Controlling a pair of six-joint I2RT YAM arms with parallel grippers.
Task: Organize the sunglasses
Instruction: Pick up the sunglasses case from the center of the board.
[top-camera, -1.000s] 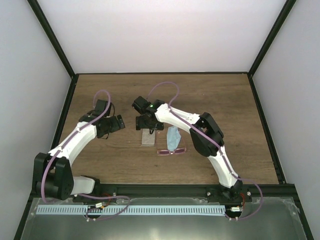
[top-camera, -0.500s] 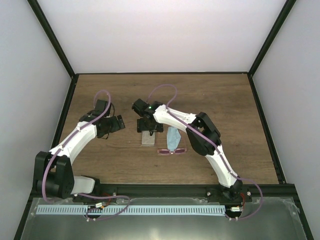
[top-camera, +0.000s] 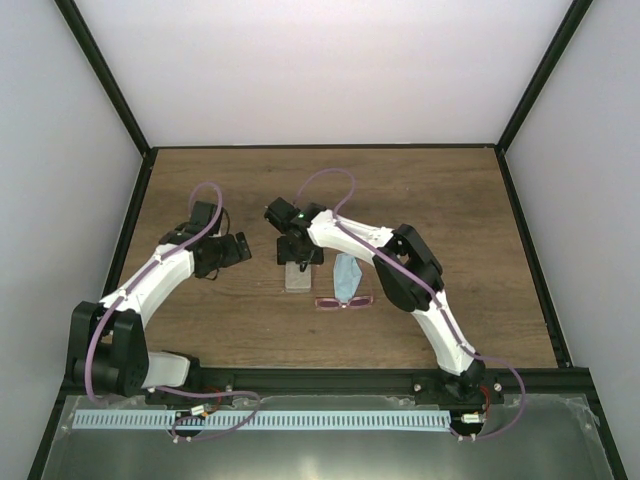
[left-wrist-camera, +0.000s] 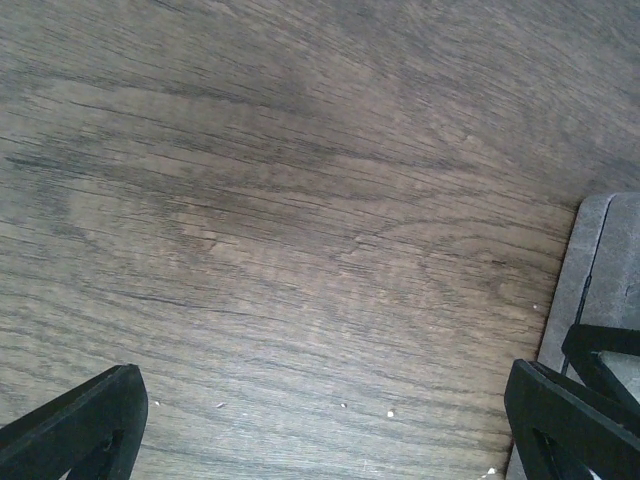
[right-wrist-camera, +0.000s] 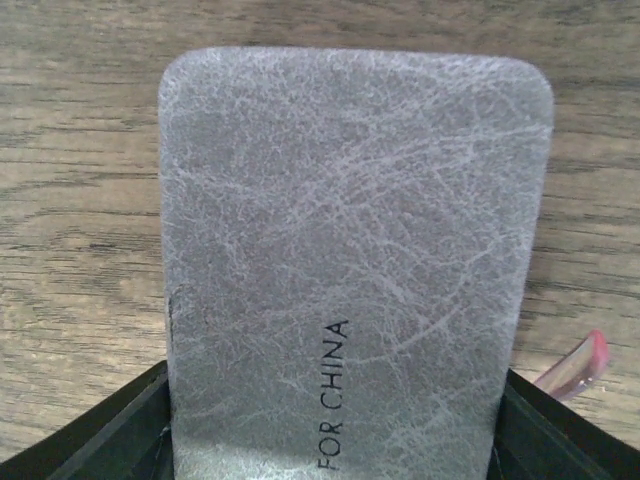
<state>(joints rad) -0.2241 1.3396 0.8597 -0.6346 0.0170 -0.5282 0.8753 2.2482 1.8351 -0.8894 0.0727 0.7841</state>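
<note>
White shells, black joints on left arm (top-camera: 150, 282) and right arm (top-camera: 345, 235). Lilac cables (top-camera: 330, 170) looping along both. Green light (top-camera: 302, 213) glowing near right wrist. Matte black fingers (left-wrist-camera: 110, 400).

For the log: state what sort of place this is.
Likely a robot lab test cell: left arm and right arm mounted at a wooden table, plain white walls on a black frame, with a case, cloth and sunglasses laid out.

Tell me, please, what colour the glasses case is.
Grey, with a mottled leather-like grain; the right wrist view shows the case best.
</note>
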